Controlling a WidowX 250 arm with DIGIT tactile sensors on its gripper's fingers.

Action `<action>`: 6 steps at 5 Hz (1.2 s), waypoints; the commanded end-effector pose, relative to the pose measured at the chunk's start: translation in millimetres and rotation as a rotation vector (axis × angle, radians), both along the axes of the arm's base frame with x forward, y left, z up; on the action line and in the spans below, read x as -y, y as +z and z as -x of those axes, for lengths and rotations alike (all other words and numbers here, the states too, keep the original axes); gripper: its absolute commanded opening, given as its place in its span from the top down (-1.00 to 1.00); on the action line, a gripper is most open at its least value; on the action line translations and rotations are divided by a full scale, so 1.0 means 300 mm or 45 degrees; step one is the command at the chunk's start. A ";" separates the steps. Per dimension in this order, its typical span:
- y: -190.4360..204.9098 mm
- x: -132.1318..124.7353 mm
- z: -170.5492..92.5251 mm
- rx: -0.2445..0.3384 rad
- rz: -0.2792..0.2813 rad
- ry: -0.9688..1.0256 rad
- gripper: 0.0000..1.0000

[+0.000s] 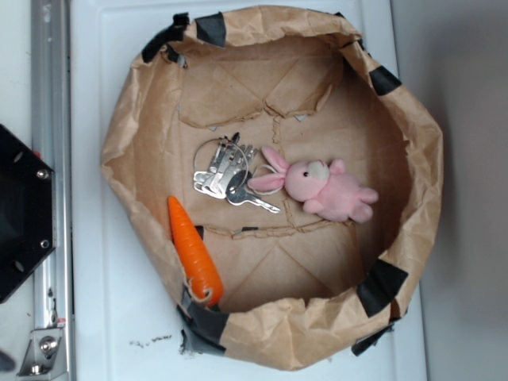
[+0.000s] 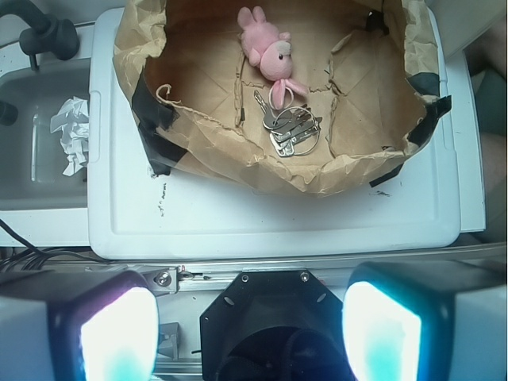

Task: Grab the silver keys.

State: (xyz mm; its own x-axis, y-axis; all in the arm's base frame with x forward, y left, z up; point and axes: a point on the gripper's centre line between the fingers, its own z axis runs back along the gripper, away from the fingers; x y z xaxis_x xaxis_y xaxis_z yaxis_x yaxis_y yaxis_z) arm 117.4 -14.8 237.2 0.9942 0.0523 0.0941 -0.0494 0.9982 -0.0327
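Observation:
The silver keys [image 1: 228,176] lie on the floor of a brown paper bag tray [image 1: 413,159], left of centre, fanned out on a thin wire ring. In the wrist view the silver keys [image 2: 290,127] rest near the paper wall's near side. A pink plush bunny [image 1: 325,189] lies just right of them, its ear touching the ring. My gripper [image 2: 250,329] is open, its two pale fingers wide apart at the bottom of the wrist view, far back from the tray over the robot base. The gripper does not show in the exterior view.
An orange carrot [image 1: 194,250] leans on the tray's left paper wall. Black tape patches [image 1: 381,287] hold the rim. The tray sits on a white board [image 2: 270,214]. The black robot base [image 1: 20,214] and a metal rail [image 1: 49,119] lie to the left. Crumpled paper [image 2: 70,131] sits in a side bin.

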 end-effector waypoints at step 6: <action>-0.163 -0.096 -0.375 -0.015 0.007 -0.398 -1.00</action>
State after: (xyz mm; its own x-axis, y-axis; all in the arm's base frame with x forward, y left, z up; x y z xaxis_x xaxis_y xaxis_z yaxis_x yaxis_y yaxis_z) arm 223.9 11.2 174.0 0.9600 -0.2783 0.0295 0.2796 0.9584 -0.0569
